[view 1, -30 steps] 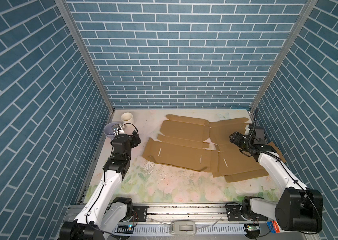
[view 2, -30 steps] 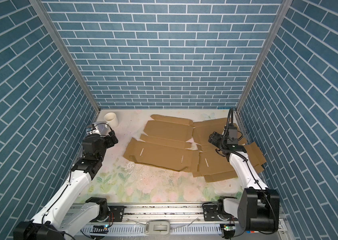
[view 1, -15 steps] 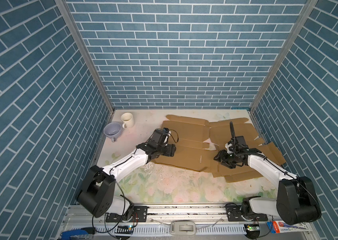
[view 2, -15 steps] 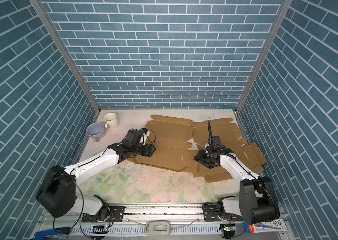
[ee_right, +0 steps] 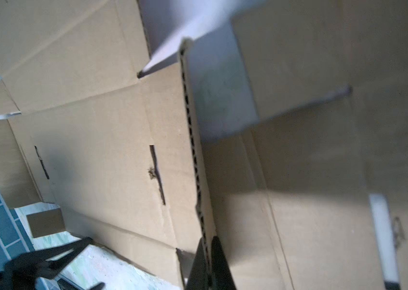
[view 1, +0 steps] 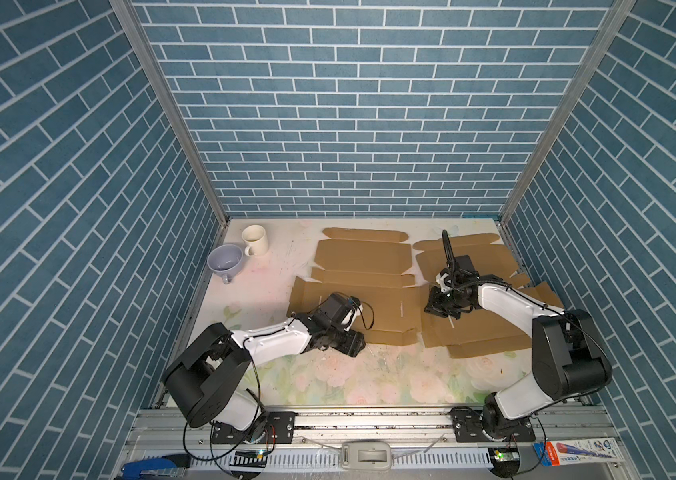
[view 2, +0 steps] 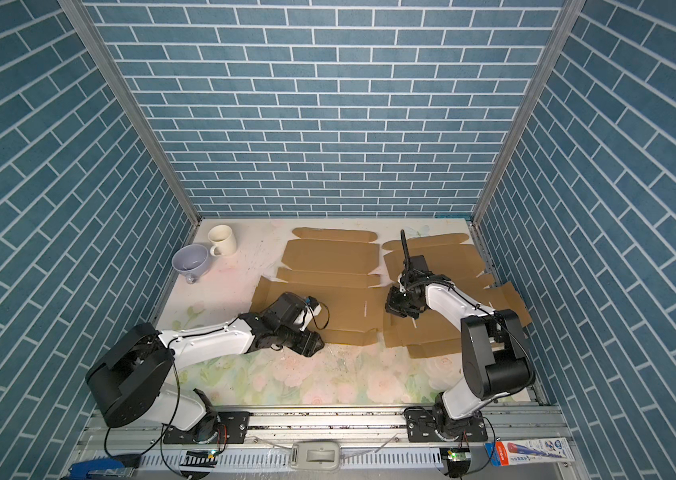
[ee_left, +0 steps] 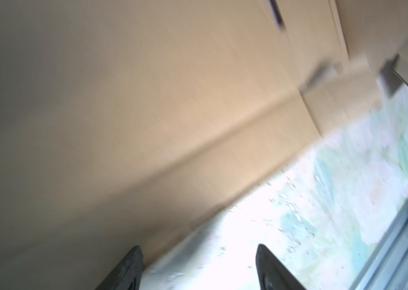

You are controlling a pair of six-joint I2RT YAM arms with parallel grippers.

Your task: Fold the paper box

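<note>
Two flat brown cardboard blanks lie side by side on the floral table in both top views, the left paper box (view 1: 361, 291) and the right paper box (view 1: 482, 332). My left gripper (view 1: 352, 344) hovers low at the left blank's near edge and is open. In the left wrist view one of its fingers (ee_left: 132, 268) is over cardboard, the other over the table, and nothing is held. My right gripper (view 1: 436, 309) sits where the two blanks meet. In the right wrist view this gripper (ee_right: 208, 253) is shut on a corrugated edge (ee_right: 193, 140) of the left paper box.
A cream mug (view 1: 255, 240) and a lavender cup (view 1: 225, 259) stand at the back left. Blue brick walls close in on three sides. A metal rail (view 1: 369, 415) runs along the front edge, with a printed packet (view 1: 577, 455) below it on the right.
Both arms swung in from the sides onto the cardboard. The right gripper closed on the sheet's edge. The left gripper came down to the left blank's near edge and narrowed slightly.
</note>
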